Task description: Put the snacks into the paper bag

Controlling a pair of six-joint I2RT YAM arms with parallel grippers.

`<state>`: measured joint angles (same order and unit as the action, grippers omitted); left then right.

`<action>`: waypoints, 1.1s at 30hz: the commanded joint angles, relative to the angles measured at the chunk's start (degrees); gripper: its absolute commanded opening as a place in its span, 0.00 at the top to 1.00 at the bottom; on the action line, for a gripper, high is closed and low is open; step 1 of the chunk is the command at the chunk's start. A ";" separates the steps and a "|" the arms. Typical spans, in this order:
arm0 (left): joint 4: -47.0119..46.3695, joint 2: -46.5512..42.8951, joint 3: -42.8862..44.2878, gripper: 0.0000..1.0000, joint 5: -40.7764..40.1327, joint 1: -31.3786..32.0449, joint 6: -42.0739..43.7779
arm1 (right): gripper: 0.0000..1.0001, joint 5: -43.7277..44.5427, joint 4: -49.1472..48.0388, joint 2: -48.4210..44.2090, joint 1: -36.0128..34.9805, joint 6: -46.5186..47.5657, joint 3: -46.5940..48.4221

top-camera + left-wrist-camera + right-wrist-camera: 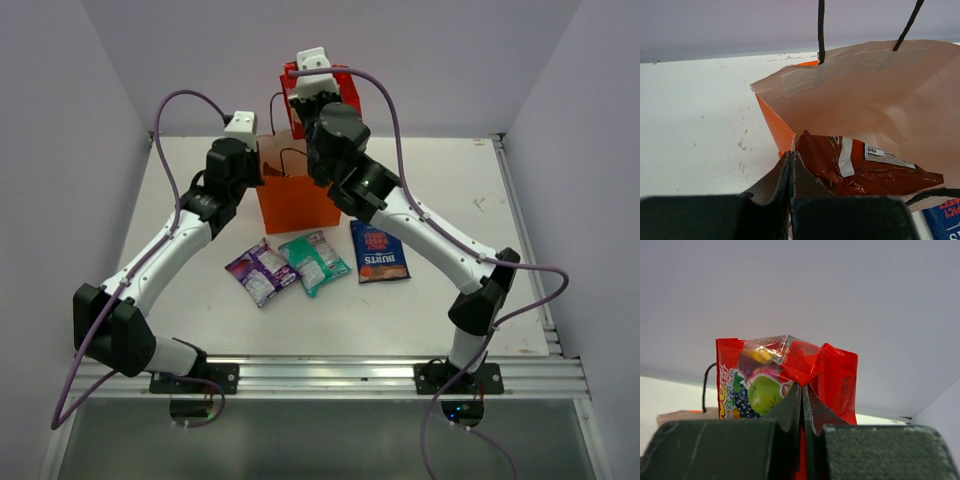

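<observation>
The orange paper bag stands upright at the table's middle back. My left gripper is shut on its left rim; in the left wrist view the bag wall is pulled open and the red-orange Doritos bag lies inside. My right gripper is shut on the red candy bag and holds it in the air above the bag's mouth; the right wrist view shows the packet pinched near its middle. The dark blue bag, the teal pack and the purple pack lie flat in front of the bag.
The table's metal rail runs along the near edge, with both arm bases on it. Purple walls close in the back and both sides. The bag's dark loop handles stick up above its rim.
</observation>
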<state>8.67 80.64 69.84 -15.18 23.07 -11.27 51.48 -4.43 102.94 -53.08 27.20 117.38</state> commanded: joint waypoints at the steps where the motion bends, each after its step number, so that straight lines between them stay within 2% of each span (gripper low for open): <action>1: -1.02 -0.75 -0.23 1.00 0.24 0.22 1.51 | 1.00 -4.63 -0.32 0.34 -0.09 -6.00 -0.39; 8: -1.02 -1.01 -0.32 1.00 -0.03 0.22 1.60 | 1.00 -8.15 1.61 0.69 -0.09 -11.03 -7.95; 19: -1.02 -1.19 -0.41 1.00 -0.29 0.22 1.69 | 1.00 -16.33 9.43 8.59 -0.09 -14.46 -4.10; 22: -0.93 -1.19 -0.41 1.00 -0.38 0.22 1.78 | 0.66 -15.98 11.37 9.91 -0.09 -14.72 -2.42; 23: -1.02 -1.19 -0.41 1.00 -0.38 0.22 1.86 | 0.44 -15.89 11.46 9.83 -0.01 -14.72 -2.51; 27: -0.93 -1.19 -0.41 1.00 -0.73 0.22 1.86 | 0.32 -14.92 10.40 7.37 -0.09 -13.67 -2.86; 33: -0.76 -0.92 -0.59 1.00 -0.73 0.22 1.86 | 0.30 -11.67 11.01 -0.62 -0.18 -10.85 -4.44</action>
<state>8.71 80.53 69.52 -16.34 22.90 -10.83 38.06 8.34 110.85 -52.64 14.46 111.83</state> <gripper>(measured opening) 0.005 0.695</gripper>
